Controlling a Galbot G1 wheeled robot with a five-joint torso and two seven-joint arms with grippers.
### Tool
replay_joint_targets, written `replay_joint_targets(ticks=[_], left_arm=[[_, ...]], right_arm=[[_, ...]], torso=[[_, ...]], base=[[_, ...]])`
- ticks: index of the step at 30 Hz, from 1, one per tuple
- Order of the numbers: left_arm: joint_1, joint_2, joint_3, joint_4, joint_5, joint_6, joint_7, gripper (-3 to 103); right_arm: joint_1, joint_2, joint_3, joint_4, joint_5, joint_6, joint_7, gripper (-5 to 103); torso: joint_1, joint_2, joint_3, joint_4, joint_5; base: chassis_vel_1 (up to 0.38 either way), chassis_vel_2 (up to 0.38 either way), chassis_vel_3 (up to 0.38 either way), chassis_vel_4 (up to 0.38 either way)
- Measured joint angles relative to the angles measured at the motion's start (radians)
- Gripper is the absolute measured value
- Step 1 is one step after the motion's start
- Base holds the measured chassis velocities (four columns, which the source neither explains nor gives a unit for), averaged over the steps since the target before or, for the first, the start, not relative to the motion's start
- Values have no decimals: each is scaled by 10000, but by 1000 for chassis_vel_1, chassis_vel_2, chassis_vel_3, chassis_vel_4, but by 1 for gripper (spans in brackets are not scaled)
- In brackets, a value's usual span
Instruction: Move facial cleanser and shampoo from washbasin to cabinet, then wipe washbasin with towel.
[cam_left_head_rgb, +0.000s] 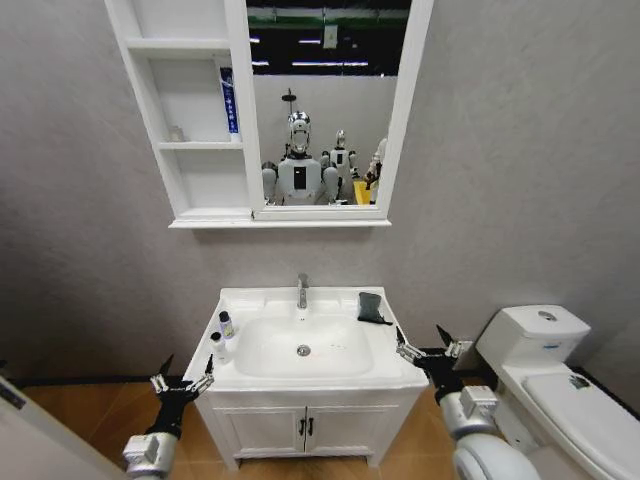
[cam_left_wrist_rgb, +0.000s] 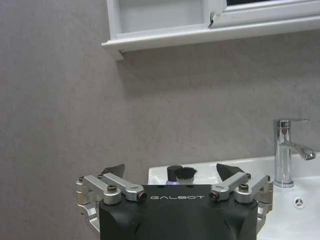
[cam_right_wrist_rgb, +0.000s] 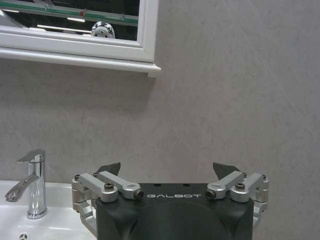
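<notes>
1. Grey walls back the white washbasin (cam_left_head_rgb: 385, 372); two bottles (cam_left_head_rgb: 222, 336) stand on its left rim, the dark towel (cam_left_head_rgb: 372, 307) on its far right corner, the cabinet (cam_left_head_rgb: 190, 130) high above.
2. Risk: the bottles stand close together, so grasping one could topple the other into the bowl.
3. The left gripper (cam_left_head_rgb: 181, 383) and right gripper (cam_left_head_rgb: 428, 352) flank the basin, both spread wide, holding and touching nothing.

Two bottles (cam_left_head_rgb: 227, 325) (cam_left_head_rgb: 217, 346), one towel (cam_left_head_rgb: 371, 307), one tap (cam_left_head_rgb: 302, 291), one washbasin (cam_left_head_rgb: 385, 365), one cabinet (cam_left_head_rgb: 240, 110), one toilet (cam_left_head_rgb: 560, 385), two claws (cam_left_head_rgb: 181, 383) (cam_left_head_rgb: 428, 350)
</notes>
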Motion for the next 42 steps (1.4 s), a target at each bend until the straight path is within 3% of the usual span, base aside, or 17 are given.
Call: replay_joint_targets(ticks=[12, 19, 30, 37, 41, 42], left_arm=[[-1172, 528, 550, 1478, 15, 453, 104, 100], [-1999, 589, 1203, 2267, -61, 871, -160, 100], [-2864, 822, 1000, 3279, -276, 979, -226, 100], [-2963, 865, 1030, 3311, -480, 1122, -238, 101], [-3005, 864, 1092, 3285, -523, 1137, -238, 98], [-3032, 860, 1120, 3284, -536, 1138, -238, 88]], right_arm=[[1062, -435, -44, -572, 459, -366, 113, 100], [1135, -548, 9, -797, 570, -358, 126, 100], [1242, -761, 58, -750, 841, -403, 216, 100], [1117, -702, 45, -672, 815, -418, 314, 100], [1066, -626, 19, -654, 717, -418, 321, 100], [1036, -573, 10, -641, 677, -418, 322, 100]], torso=[[-1, 0, 0, 2, 0], [-1, 0, 0, 0, 0], [-2, 0, -1, 1, 0], [-3, 0, -1, 2, -1], [-2, 0, -1, 2, 0], [-2, 0, -1, 1, 0]], base=[[0, 0, 0, 0], [0, 0, 0, 0], [0, 0, 0, 0], [0, 0, 0, 0], [0, 0, 0, 0], [0, 0, 0, 0]])
